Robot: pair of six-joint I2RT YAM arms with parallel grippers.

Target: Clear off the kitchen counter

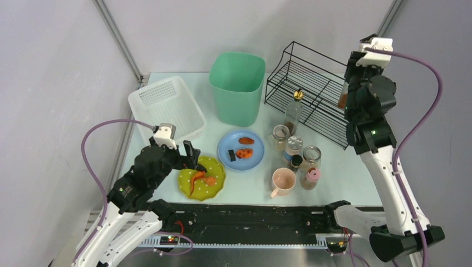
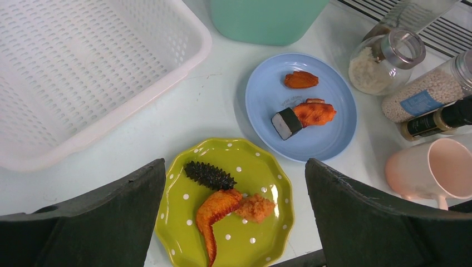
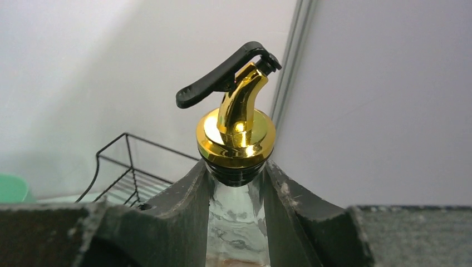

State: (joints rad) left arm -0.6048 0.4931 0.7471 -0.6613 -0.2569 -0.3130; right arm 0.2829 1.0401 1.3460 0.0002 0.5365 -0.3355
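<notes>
A: Where is the kitchen counter [image 1: 245, 189], and how does it lie?
B: Beneath both sets of jaws. Its long axis runs left to right, with the black rail [image 1: 250, 218] along the near edge.
A: Count what's on it.
B: Two plates, one green [image 2: 183, 222] and one blue [image 2: 328, 139]. Then one pink mug [image 2: 439, 167], one mint bin [image 1: 236, 89], one white basket [image 1: 167, 105] and one wire rack [image 1: 311, 83].
A: And the jaws?
B: The left gripper [image 1: 193, 158] has them spread, with the green plate straight below the gap. The right gripper [image 3: 236, 167] pinches a glass bottle [image 3: 236, 222] at the neck, its gold pourer [image 3: 236, 128] just above them.
</notes>
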